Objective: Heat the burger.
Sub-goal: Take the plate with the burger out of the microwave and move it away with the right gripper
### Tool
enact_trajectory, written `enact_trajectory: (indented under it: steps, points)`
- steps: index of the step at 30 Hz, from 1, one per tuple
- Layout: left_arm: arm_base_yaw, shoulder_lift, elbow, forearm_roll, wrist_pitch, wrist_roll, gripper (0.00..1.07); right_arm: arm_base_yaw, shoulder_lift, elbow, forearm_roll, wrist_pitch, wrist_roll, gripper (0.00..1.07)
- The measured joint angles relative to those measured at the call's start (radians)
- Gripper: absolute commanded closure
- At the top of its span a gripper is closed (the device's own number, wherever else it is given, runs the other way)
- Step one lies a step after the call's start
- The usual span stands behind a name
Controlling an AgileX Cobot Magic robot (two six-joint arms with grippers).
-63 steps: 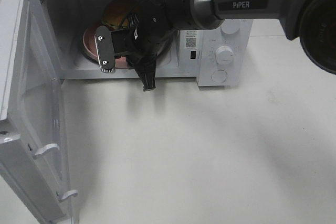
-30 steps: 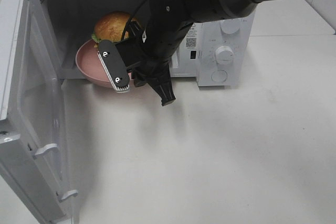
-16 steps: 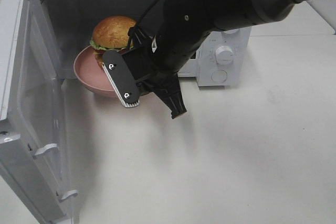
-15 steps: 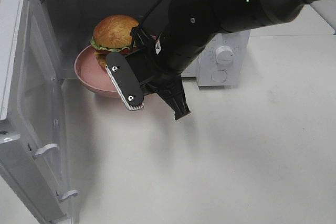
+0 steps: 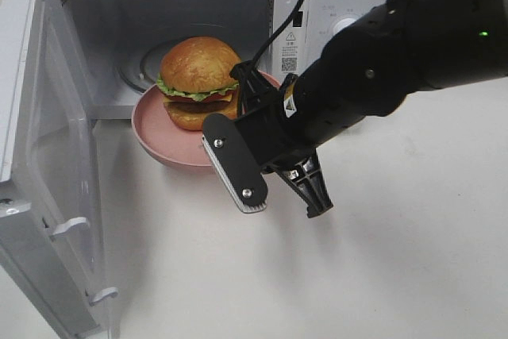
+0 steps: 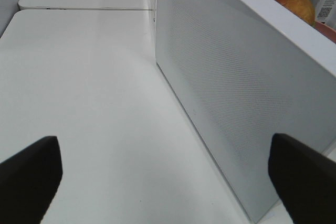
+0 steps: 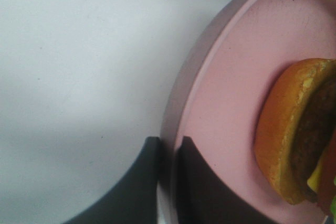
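Item one: right tool [image 7: 167, 153], which we record as clamped tight on the rim of the pink plate [image 5: 163, 136], one finger [image 7: 144, 174] outside the rim and the other inside it. In the high view we see the right tool [image 5: 248, 121] at the plate's edge farthest from the microwave's open door [image 5: 48, 172], with the plate reaching away from it toward that door.

Item two: burger [image 5: 198, 81], bun, lettuce and patty, seated on the plate just beyond the tool's grip. We note the burger [image 7: 296, 129] close to the inner finger but not touching it; a strip of bare pink plate [image 7: 226, 124] lies between them.

Item three: microwave [image 5: 317, 5], white, door swung wide. We log plate and burger in front of its opening, partly over the white tabletop [image 5: 381, 260]; whether the plate touches the tabletop we cannot tell.

Item four: left tool [image 6: 165, 171], fingers spread fully apart and gripping nothing, beside the outer face of the open door [image 6: 236, 93].
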Motion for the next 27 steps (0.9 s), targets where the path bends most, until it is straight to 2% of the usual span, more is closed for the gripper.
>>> enact_trajectory:
  steps: [12, 27]
  points:
    - [0.0, 0.0, 0.0, 0.0, 0.0, 0.0, 0.06, 0.0, -0.218, 0.23, -0.01, -0.034, 0.0, 1.07]
    - [0.0, 0.0, 0.0, 0.0, 0.0, 0.0, 0.06, 0.0, -0.516, 0.44, -0.03, 0.029, 0.043, 1.07]
